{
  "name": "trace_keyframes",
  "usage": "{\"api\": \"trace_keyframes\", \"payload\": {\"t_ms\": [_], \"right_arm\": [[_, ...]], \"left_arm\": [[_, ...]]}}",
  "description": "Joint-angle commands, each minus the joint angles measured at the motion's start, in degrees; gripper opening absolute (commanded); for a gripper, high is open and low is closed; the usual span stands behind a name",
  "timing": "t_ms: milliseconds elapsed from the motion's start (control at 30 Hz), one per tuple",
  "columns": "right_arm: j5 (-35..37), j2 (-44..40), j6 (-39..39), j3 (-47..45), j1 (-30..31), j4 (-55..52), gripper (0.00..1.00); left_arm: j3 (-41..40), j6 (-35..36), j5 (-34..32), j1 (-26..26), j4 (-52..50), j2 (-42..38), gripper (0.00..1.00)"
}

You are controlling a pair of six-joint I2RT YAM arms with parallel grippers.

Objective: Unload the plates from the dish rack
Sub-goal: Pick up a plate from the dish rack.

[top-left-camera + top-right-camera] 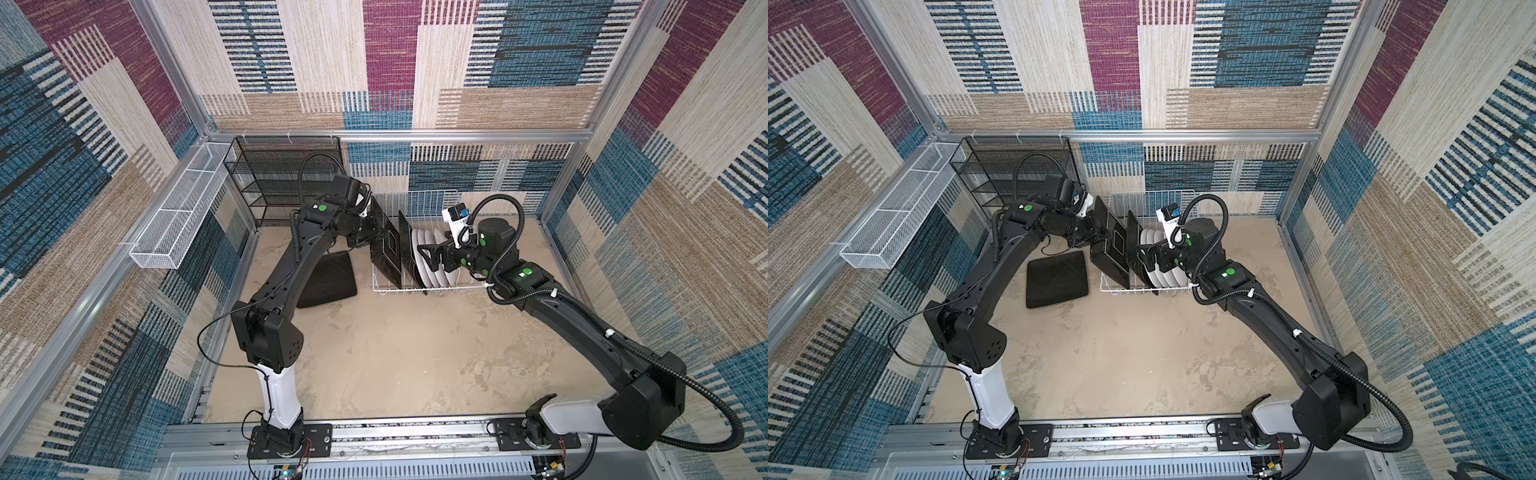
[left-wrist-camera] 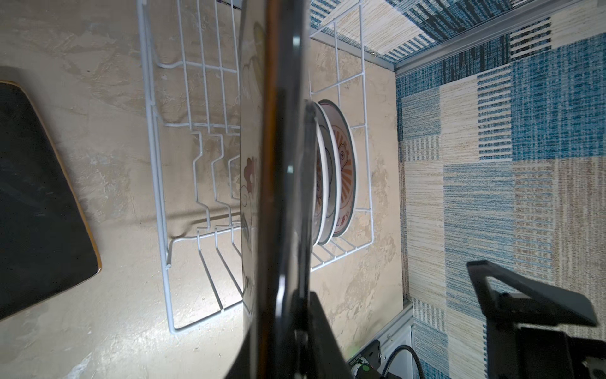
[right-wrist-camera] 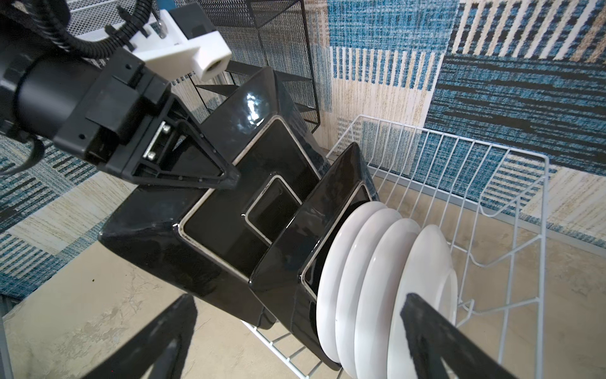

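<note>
The left gripper (image 3: 226,178) is closed tight on the upper edge of a square plate (image 3: 157,236), one finger pressed on its glossy black back. The other finger is hidden behind it. This held plate tilts, its top leaning away from the other dishes, and its lower edge sits at the left end of the dish rack (image 1: 415,198). I cannot tell whether it rests on the wires or hangs just clear of them. In the left wrist view it shows edge-on, with a strip of its cream, flowered face visible.

Just beside it a second square plate (image 1: 405,249) stands upright in the rack, black back toward the right arm. Behind that comes a row of four round plates (image 3: 367,279) — white backs in the right wrist view, orange sunburst faces in the left wrist view (image 2: 344,170).

The right gripper (image 1: 427,255) has its jaws spread wide and holds nothing. It hangs over the rack near the tops of the round plates, and its two fingers frame them in the right wrist view.

One more square plate (image 1: 1057,284) lies face up on the table (image 1: 395,353), left of the rack and apart from it.

Farther out — against the back wall — stands a black mesh shelf (image 1: 286,174), and a long white mesh basket (image 1: 178,220) hangs on the left wall.
</note>
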Motion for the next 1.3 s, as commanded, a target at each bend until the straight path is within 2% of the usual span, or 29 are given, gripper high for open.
{"api": "trace_keyframes", "payload": {"t_ms": [0,667,1267], "right_arm": [[-0.42,-0.55,1.0,-0.48,0.03,2.41,1.0],[-0.99,-1.47,1.96,-1.48,-0.14,3.22,1.0],[-6.8,-0.59,5.77,0.7,-1.52,3.22,1.0]], "left_arm": [[-0.1,1.43,2.02,0.2,3.32,-1.78,0.0],[-3.49,2.42,2.23,2.27,3.38,-7.83,0.0],[-4.76,15.4,-3.97,2.36,5.66,-12.9,0.0]]}}
